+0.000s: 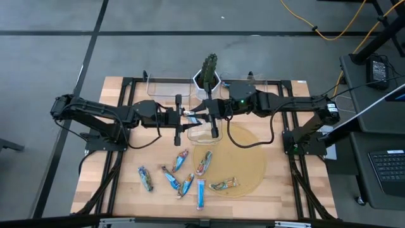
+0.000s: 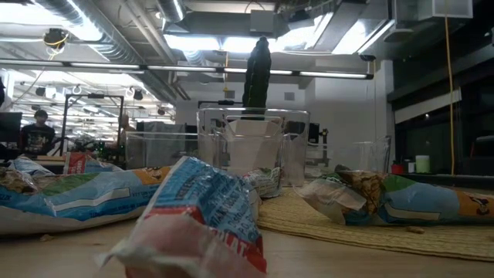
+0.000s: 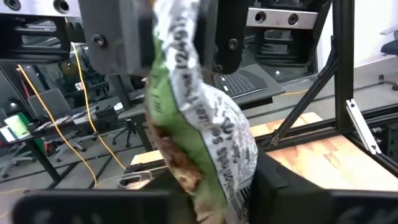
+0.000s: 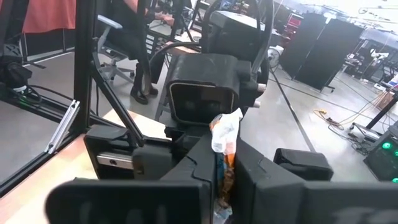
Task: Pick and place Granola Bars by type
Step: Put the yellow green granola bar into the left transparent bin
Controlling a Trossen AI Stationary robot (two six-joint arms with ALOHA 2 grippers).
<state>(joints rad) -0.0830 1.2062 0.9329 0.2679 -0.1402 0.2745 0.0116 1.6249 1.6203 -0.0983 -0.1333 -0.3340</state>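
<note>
Granola bar (image 3: 202, 143) pinched between left gripper (image 1: 188, 116) and right gripper (image 1: 204, 114).

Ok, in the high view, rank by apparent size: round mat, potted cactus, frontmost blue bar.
1. Round mat
2. potted cactus
3. blue bar
The cactus stands nearer the overhead camera, so its lead over the bar is unsure.

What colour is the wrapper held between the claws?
Green and silvery-white, with black print; the bar shows best in the left wrist view.

Clear bins (image 1: 166, 86), round mat (image 1: 243, 161), plant (image 1: 209, 65)
</note>
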